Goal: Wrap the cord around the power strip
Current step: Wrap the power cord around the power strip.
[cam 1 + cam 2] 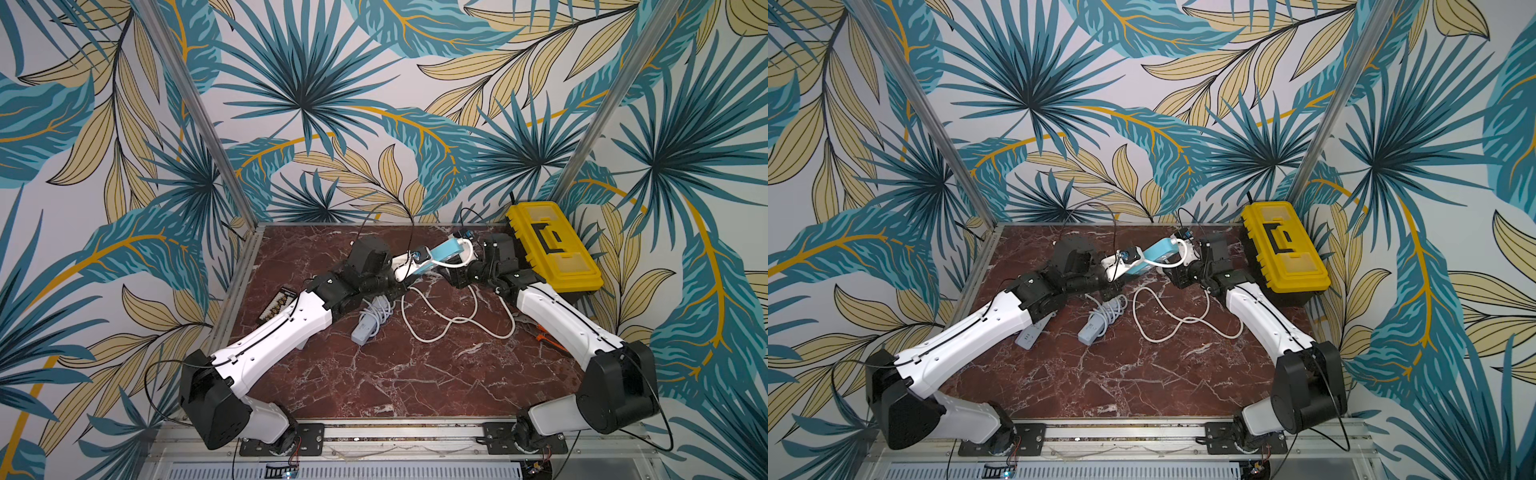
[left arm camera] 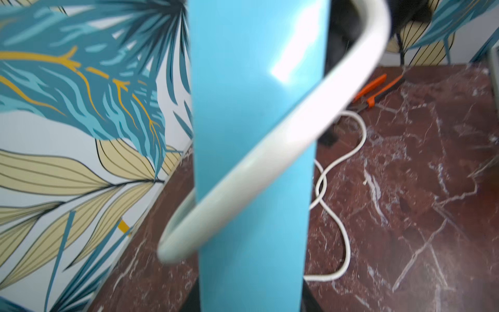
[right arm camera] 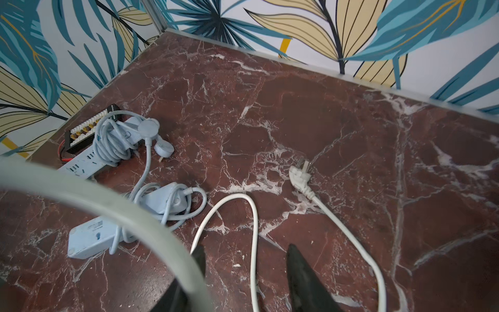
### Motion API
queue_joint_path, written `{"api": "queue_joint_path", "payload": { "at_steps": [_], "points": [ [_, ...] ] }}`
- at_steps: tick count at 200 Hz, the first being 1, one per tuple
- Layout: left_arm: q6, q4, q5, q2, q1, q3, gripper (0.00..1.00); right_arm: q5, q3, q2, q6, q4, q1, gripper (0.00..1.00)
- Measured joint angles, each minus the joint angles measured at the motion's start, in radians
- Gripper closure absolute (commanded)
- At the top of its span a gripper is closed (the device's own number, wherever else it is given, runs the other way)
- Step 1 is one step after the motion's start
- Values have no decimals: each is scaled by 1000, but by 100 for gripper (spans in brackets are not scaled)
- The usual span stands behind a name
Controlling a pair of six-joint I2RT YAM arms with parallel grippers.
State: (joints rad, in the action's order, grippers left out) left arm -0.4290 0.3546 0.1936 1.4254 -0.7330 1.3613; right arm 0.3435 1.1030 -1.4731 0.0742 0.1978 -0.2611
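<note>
Left pincer (image 2: 251,302), right pincer (image 3: 245,259), three power strips (image 1: 1156,254)

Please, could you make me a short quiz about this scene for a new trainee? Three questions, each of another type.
1. True or false: the right gripper is open.
2. What holds the blue power strip? A) left gripper B) right gripper C) nothing
3. Fill in: the white plug lies on the ____.

Key: 1 true; 2 A; 3 table.
</note>
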Motion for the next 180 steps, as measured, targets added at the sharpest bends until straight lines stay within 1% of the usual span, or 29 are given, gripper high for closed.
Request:
{"api": "queue_joint_path", "payload": {
  "at_steps": [37, 71, 94, 102, 105, 106, 119, 138, 165, 180],
  "points": [
    [37, 6, 29, 5, -10, 68, 100, -47, -45, -2, 5, -63, 0, 41],
    [71, 83, 39, 34, -6, 169, 100, -153, -93, 3, 37, -106, 0, 39],
    [115, 119, 58, 36, 11, 206, 100, -233, -107, -8, 62, -127, 0, 52],
    [139, 130, 71, 36, 25, 215, 100, -251, -108, -15, 64, -133, 1, 59],
    [148, 133, 75, 36, 33, 217, 100, -258, -108, -18, 66, -134, 0, 64],
    [151, 133, 76, 36, 35, 217, 100, -260, -108, -19, 74, -135, 0, 64],
    [198, 148, 97, 37, 76, 225, 100, -293, -109, -31, 78, -141, -1, 80],
    [263, 169, 117, 40, 143, 238, 100, -349, -119, -37, 81, -148, -6, 94],
    [353, 206, 156, 66, 238, 267, 100, -451, -161, -9, 92, -161, -48, 100],
    [384, 229, 167, 86, 290, 274, 100, -521, -192, 37, 109, -159, -92, 100]
  ]
}}
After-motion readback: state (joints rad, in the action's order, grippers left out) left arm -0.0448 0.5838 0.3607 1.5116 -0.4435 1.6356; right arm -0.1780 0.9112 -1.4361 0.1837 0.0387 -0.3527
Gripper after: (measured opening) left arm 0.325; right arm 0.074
